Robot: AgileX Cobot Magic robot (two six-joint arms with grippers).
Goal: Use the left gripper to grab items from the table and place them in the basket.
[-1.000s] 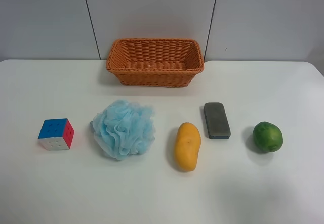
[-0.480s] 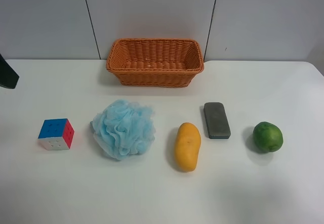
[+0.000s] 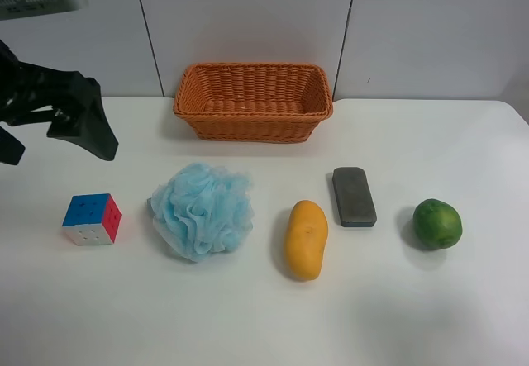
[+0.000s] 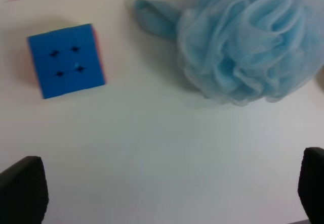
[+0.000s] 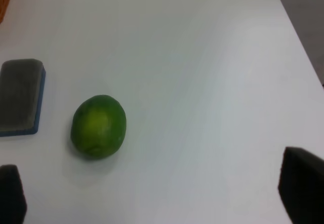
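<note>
My left gripper (image 3: 51, 130) is a black claw, open and empty, hanging above the white table (image 3: 264, 316) at the exterior high view's left, behind the puzzle cube (image 3: 91, 218). In the left wrist view its fingertips (image 4: 23, 188) stand wide apart, with the cube (image 4: 66, 60) and the light-blue pouf (image 4: 250, 42) beyond them. The pouf (image 3: 202, 210), the mango (image 3: 306, 239), the dark grey block (image 3: 354, 196) and the round green fruit (image 3: 436, 223) lie in a row. The wicker basket (image 3: 253, 100) stands behind them and holds nothing that shows. My right gripper (image 5: 157, 191) is open near the green fruit (image 5: 98, 126).
A grey panelled wall rises behind the table. The table's far right edge shows in the right wrist view (image 5: 298, 42). The grey block (image 5: 19, 96) lies beside the green fruit there.
The left arm has come into the exterior high view from the left edge; its claw now hangs behind the cube. The items and the basket have not moved.
</note>
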